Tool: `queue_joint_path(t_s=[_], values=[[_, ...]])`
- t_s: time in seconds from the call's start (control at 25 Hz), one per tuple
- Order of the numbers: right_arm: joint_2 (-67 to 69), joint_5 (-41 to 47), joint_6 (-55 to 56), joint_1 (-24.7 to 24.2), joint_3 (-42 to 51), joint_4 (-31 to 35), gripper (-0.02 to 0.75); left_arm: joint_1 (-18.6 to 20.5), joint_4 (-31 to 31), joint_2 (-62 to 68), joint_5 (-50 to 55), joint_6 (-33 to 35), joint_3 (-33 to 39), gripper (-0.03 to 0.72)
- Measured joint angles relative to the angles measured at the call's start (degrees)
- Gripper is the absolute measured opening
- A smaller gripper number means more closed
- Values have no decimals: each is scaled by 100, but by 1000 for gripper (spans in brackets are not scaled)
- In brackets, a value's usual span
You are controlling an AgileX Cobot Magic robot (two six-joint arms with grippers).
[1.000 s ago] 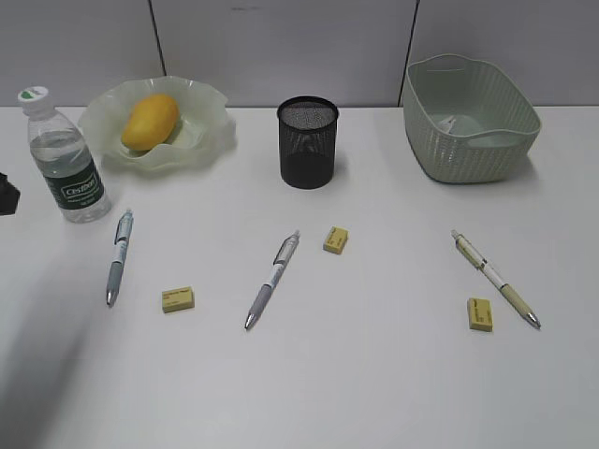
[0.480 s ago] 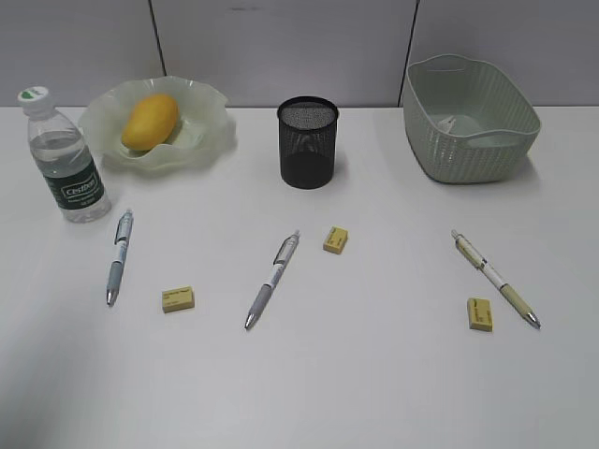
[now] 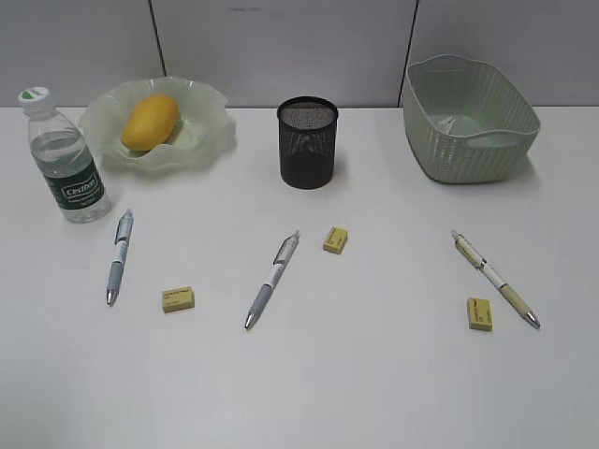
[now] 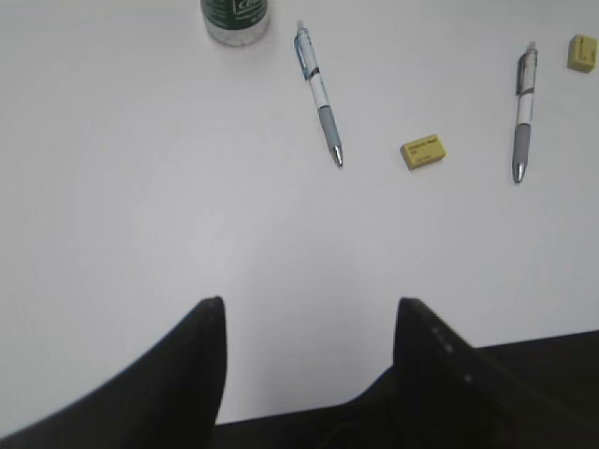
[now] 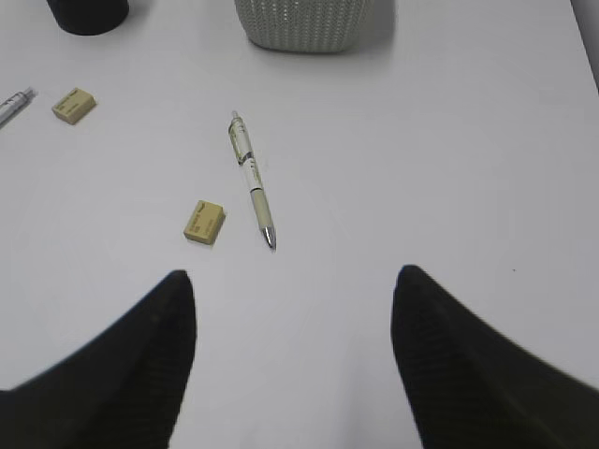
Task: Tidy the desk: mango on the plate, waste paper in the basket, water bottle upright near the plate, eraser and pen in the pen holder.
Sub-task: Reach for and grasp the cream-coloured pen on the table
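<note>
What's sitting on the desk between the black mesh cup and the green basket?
Nothing. In the exterior view the stretch of white desk between the pen holder and the basket is bare; the pens and erasers lie nearer the camera.

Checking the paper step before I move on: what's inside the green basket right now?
In the basket, a small white scrap shows against the far inner wall. The near wall covers most of the floor, so the rest is hidden.

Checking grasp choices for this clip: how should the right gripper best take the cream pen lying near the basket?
Probably from straight above, at mid-barrel. The cream pen lies flat on the desk, slanted, so the right gripper should turn its open jaws across the barrel's narrow width. The eraser sits just beside the tip end, so staying near the middle keeps clear of it.
</note>
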Motion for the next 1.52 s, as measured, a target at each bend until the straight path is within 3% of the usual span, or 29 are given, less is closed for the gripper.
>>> queue_joint_path(t_s=[0.28,0.68,1.04,1.52], values=[[0,0,0,0,0,-6,520,0,5,-1338,-151,0,918,430],[454,-50,5,0,-36,-6,520,0,30,-1505,-181,2,1015,380],[3022,-465,11,0,-667,-6,518,0,30,-1505,-181,2,1015,365],[6383,104,-397,0,-2853,106,486,0,54,-1505,-181,2,1015,328]])
